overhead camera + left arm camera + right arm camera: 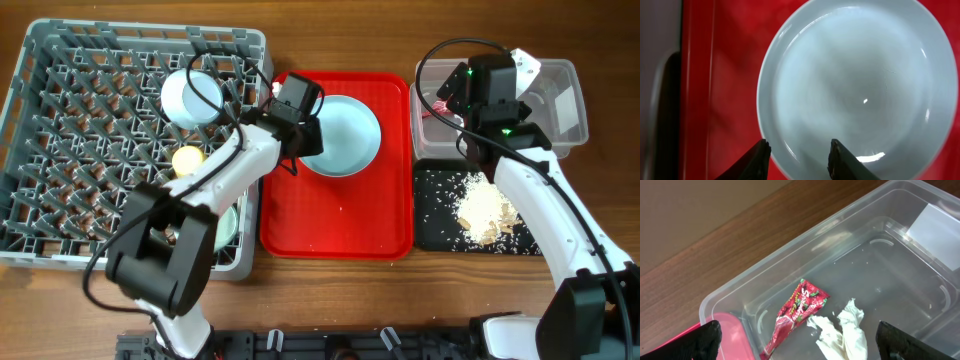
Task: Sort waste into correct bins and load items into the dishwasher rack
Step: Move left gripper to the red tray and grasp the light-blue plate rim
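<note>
Dishwasher rack, left: light blue bowl, yellow cup, pale green bowl.
Red tray, centre: light blue plate; left tool released, spread over its rim.
Clear tub, far right: red wrapper (print illegible), white tissue, white label; right tool released above.
Black tray, near right: rice scraps.

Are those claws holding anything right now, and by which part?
Nothing. The left claw hangs open over the blue plate; the right claw is open above the clear tub.

Robot test bench staged as dishwashing station: wooden table carrying white robot arms, dishwasher rack, red tray.
</note>
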Available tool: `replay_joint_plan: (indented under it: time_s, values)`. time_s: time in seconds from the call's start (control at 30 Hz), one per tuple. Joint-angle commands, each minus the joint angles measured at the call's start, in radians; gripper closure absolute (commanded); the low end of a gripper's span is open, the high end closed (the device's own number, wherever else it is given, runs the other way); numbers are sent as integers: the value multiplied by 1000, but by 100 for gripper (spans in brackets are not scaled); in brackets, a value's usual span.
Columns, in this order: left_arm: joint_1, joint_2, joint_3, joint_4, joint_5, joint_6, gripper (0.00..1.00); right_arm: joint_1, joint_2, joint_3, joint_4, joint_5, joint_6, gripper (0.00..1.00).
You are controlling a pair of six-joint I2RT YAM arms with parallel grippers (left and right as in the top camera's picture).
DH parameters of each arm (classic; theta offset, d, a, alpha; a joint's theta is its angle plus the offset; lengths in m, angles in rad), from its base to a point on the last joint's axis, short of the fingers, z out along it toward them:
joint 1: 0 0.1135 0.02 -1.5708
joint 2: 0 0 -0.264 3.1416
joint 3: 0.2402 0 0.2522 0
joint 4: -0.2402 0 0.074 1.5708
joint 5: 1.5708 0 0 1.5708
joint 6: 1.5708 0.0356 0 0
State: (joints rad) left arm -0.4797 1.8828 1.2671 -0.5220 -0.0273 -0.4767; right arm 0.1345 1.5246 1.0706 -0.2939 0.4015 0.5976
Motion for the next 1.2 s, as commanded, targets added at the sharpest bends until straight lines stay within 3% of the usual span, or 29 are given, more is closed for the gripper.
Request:
replay_joint_plan:
  time_s: [0.0,0.23,0.37,0.53,0.6,0.63,0.7,0.77,0.83,0.9,0.97,1.0,1.17]
  values:
    - [-1,72,8,26,-36,-3,61,-3,-12,8,2,17,7,0]
    - [-26,92,6,22,-22,-3,63,-3,-11,8,2,17,8,0]
    - [-73,93,6,53,201,-1,64,-3,-12,8,2,17,7,0]
    - [-108,-35,37,20,179,5,62,-3,-11,8,2,17,7,0]
    - [-93,-160,39,-3,90,5,62,-3,-12,8,2,17,7,0]
    - [-80,-261,39,-81,-84,6,62,-3,-12,8,2,17,7,0]
    - [-68,-312,39,-176,-201,31,58,-3,-11,8,2,17,7,0]
    - [-47,-325,38,-297,-242,31,51,-3,-12,8,2,17,7,0]
    - [-39,-309,23,-336,-230,31,51,-3,-12,8,2,17,7,0]
    - [-42,-280,2,-332,-151,30,58,-3,-11,8,2,17,7,0]
    - [-66,-228,-26,-262,-48,30,92,-3,-11,8,2,17,7,0]
    - [-90,-182,-44,-171,-48,27,96,-3,-11,8,2,17,7,0]
    - [-169,74,-57,182,-48,27,96,-3,-11,8,2,17,7,0]
